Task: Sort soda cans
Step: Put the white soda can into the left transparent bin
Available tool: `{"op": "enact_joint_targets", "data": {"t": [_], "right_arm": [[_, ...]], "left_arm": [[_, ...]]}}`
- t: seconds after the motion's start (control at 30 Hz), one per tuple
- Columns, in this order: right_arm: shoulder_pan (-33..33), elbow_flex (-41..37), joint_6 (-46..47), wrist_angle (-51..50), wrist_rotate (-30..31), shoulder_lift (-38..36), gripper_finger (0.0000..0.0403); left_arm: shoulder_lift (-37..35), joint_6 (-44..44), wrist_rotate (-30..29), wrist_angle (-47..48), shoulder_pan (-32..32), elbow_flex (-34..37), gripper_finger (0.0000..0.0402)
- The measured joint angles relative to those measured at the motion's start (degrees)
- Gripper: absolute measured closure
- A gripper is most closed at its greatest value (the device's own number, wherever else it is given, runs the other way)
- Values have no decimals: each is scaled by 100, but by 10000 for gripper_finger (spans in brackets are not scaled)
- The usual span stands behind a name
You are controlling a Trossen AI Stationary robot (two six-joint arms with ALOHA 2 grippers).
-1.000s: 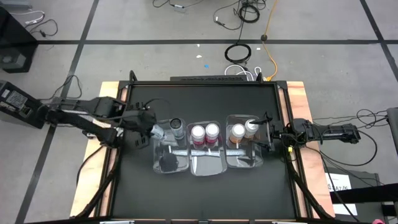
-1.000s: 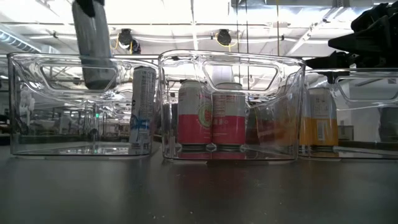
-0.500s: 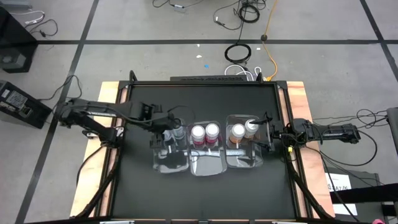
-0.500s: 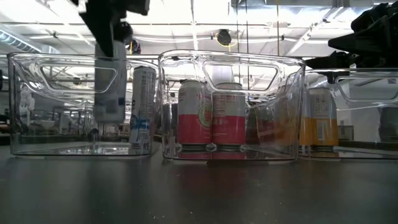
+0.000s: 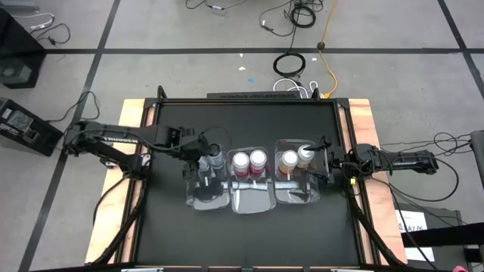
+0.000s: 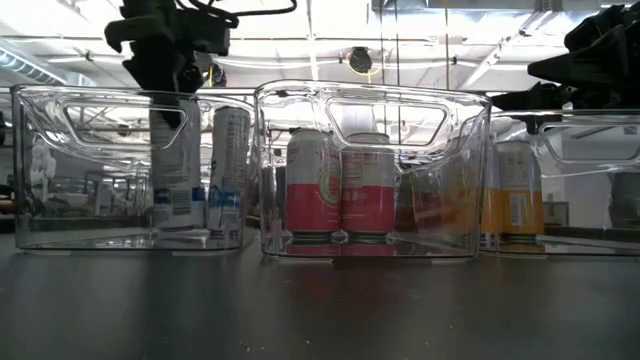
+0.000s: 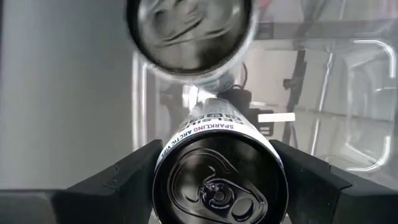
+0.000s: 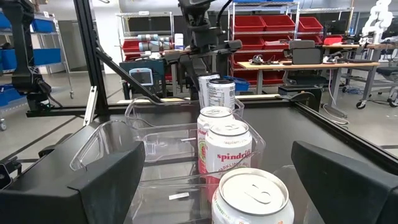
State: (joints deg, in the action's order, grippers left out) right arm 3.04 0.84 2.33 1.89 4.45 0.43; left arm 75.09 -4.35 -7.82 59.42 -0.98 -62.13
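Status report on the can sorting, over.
Left gripper shut on silver can, which stands on the left bin floor beside its twin. Right gripper open, idle beside the right bin. Nothing obstructing.

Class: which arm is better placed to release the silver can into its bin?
Left. The left gripper holds the silver can inside the left bin; the right gripper waits beside the orange cans' bin.

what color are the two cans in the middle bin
Red-pink with white upper parts; the two middle cans show best in the low view, inside the middle bin.
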Motion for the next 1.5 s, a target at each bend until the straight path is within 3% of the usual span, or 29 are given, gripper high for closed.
{"op": "enact_joint_targets", "data": {"t": [0.3,1.5], "right_arm": [[1,0,0,0,0,0,5],[0,0,0,0,0,1,5]], "left_arm": [[2,176,93,26,-348,0,120],[2,21,62,52,-351,-2,80]]}}
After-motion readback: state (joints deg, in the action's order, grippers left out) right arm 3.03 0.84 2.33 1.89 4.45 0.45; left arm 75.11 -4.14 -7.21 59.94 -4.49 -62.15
